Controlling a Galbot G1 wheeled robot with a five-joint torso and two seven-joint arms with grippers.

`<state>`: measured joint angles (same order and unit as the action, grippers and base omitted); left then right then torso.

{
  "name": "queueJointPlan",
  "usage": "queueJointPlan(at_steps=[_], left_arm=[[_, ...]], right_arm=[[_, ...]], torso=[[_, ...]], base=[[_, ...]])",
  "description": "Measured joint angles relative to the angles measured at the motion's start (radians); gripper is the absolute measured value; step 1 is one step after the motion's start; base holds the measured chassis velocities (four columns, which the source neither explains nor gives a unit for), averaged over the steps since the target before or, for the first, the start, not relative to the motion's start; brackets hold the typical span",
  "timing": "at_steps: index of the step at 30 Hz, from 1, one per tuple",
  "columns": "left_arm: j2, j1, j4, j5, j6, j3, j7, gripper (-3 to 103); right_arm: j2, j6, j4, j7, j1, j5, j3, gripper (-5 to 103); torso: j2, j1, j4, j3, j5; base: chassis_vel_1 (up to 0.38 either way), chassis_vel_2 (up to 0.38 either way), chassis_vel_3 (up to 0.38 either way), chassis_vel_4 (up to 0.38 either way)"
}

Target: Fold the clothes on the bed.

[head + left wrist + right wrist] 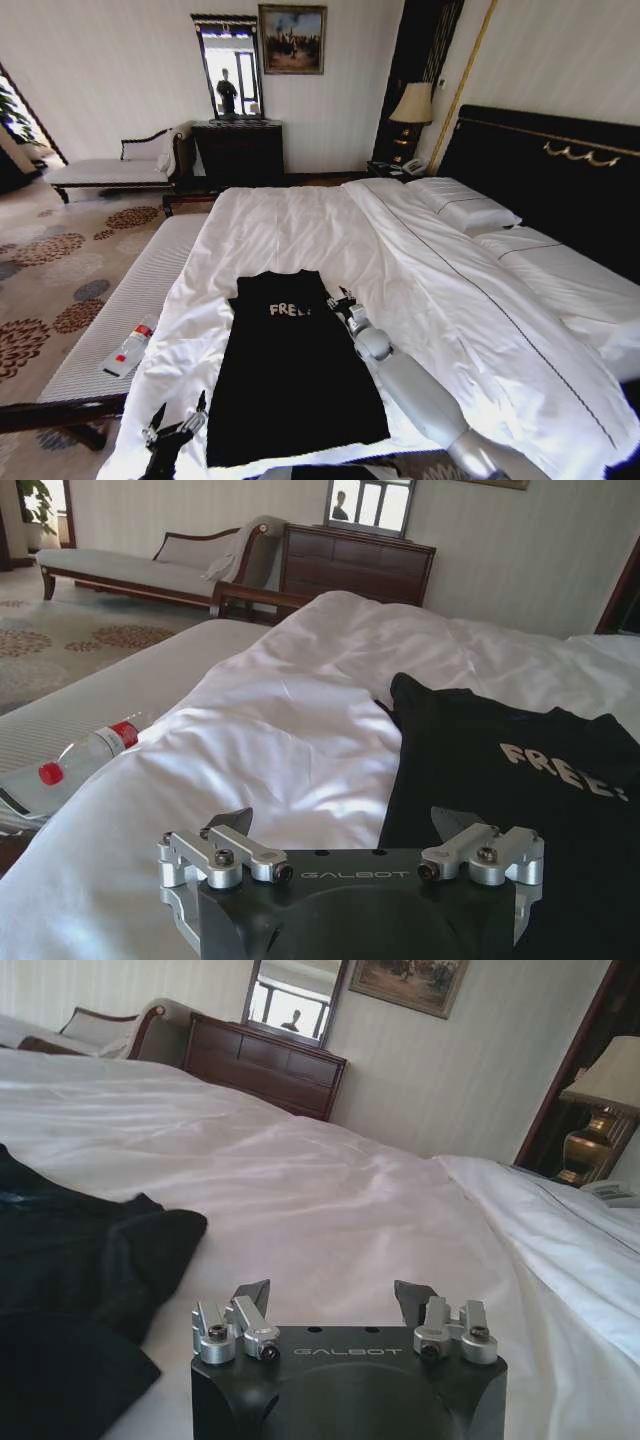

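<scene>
The clothes, a black T-shirt (290, 380) with white "FREE" lettering, lie flat as a long narrow shape on the white bed (290, 220), near its foot. My left gripper (175, 418) hovers open at the shirt's lower left corner, just off the fabric. In the left wrist view the left gripper (343, 825) stands open over the sheet at the edge of the shirt (500, 780). My right gripper (343, 303) sits open beside the shirt's right shoulder. The right wrist view has the right gripper (335, 1298) open above bare sheet, the shirt's sleeve (110, 1250) off to one side.
A pale striped bench (150, 280) runs along the bed's foot with a plastic bottle (130, 350) on it. Pillows (465, 205) and a dark headboard (540, 170) are on the right. A chaise longue (100, 170) and a dark dresser (238, 150) stand by the far wall.
</scene>
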<state>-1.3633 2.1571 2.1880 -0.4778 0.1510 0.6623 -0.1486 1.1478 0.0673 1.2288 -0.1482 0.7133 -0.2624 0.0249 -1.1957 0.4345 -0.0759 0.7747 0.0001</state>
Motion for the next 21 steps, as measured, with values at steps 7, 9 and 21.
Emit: queueJointPlan(at_steps=[7, 9, 21], left_arm=[[0.003, 0.002, 0.014, 0.001, -0.003, 0.011, -0.002, 100], [0.003, 0.004, 0.016, -0.002, -0.003, 0.017, -0.003, 100], [0.0, 0.012, 0.018, -0.005, -0.002, 0.026, -0.003, 100]], right_arm=[[0.01, -0.143, -0.223, 0.084, -0.087, 0.181, 0.096, 97], [0.018, -0.185, -0.263, 0.102, -0.099, 0.224, 0.116, 99], [-0.001, -0.238, -0.215, 0.13, -0.086, 0.271, 0.147, 100]], torso=[[0.0, 0.0, 0.0003, 0.0, 0.0], [0.0, 0.0, 0.0003, 0.0, 0.0001], [0.0, 0.0, 0.0002, 0.0, 0.0]], base=[[0.0, 0.0, 0.0, 0.0], [0.0, 0.0, 0.0, 0.0], [0.0, 0.0, 0.0, 0.0]])
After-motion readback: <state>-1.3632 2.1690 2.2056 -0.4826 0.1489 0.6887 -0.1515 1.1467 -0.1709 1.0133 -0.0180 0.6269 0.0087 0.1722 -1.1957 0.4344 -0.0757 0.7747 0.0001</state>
